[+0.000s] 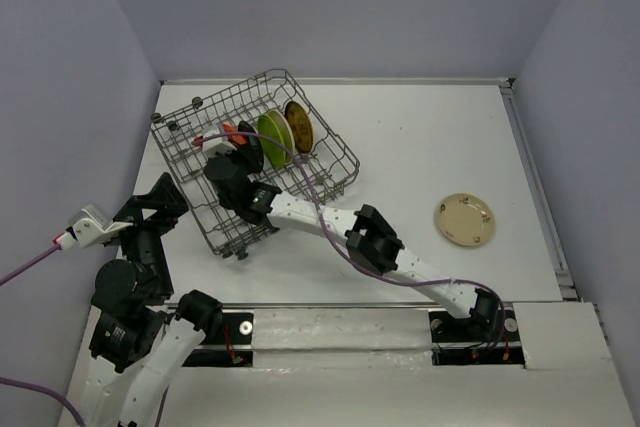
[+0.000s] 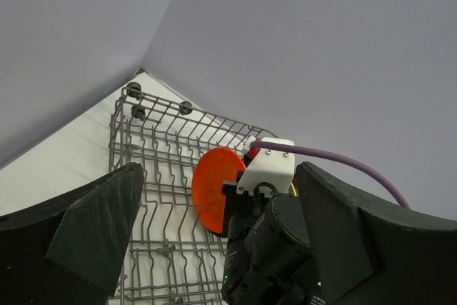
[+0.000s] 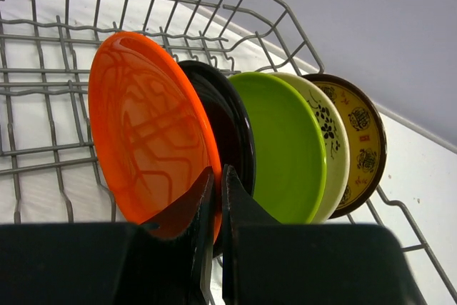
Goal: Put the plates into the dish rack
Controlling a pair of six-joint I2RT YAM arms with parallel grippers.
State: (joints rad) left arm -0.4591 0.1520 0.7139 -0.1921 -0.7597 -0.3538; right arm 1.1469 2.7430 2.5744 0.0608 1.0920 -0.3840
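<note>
The grey wire dish rack (image 1: 334,135) stands at the back left of the table. In it, on edge in a row, are the orange plate (image 3: 143,141), a black plate (image 3: 234,130), a lime green plate (image 3: 285,144), a cream flowered plate (image 3: 332,141) and a brown-yellow patterned plate (image 3: 363,133). My right gripper (image 3: 218,176) reaches into the rack (image 1: 232,152) and is shut on the orange plate's (image 1: 231,131) lower rim. A beige plate (image 1: 465,219) lies flat on the table at the right. My left gripper (image 1: 163,211) is open and empty beside the rack's left side.
In the left wrist view the rack (image 2: 153,141) and the orange plate (image 2: 214,187) lie ahead, with the right arm's wrist (image 2: 268,248) in front. The right arm (image 1: 375,242) stretches across the table's middle. Grey walls stand close behind and left of the rack.
</note>
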